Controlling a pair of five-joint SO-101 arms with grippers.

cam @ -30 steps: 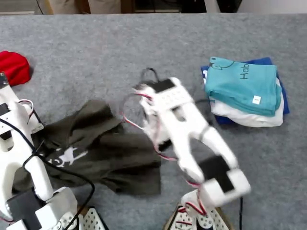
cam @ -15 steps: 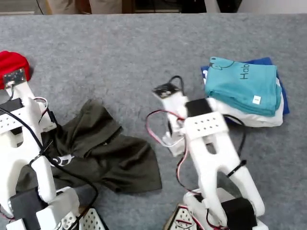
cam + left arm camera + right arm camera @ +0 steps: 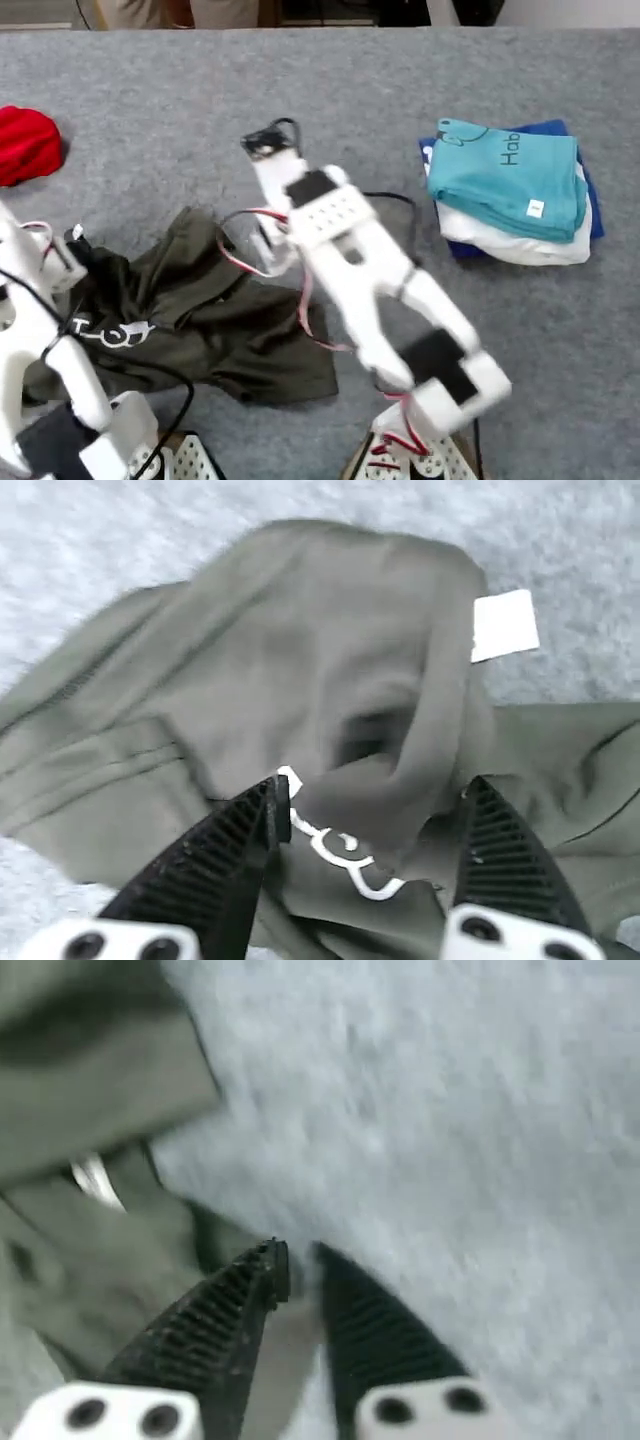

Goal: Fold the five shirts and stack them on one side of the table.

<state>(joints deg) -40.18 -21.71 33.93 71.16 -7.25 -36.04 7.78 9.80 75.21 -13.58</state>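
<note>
A crumpled dark olive shirt (image 3: 240, 320) with a white print lies at the front left of the grey table (image 3: 200, 110). My left gripper (image 3: 78, 262) hovers over its left part; in the left wrist view the gripper (image 3: 375, 800) is open above the olive shirt (image 3: 300, 660), print between the fingers, a white tag (image 3: 505, 625) beyond. My right gripper (image 3: 262, 245) hangs at the shirt's upper right edge. In the right wrist view it (image 3: 297, 1255) is shut, with nothing seen held, over bare table beside the olive shirt (image 3: 90, 1090).
A folded stack (image 3: 505, 180) sits at the right: teal shirt on top, white under it, blue at the bottom. A red shirt (image 3: 25, 140) lies bunched at the far left edge. The right arm (image 3: 400, 300) spans the middle front of the table.
The right arm swung right toward the stack, then back left to the olive shirt's upper edge. The left arm rose, then dropped back. The shirt's left part bunched and its print shifted left.
</note>
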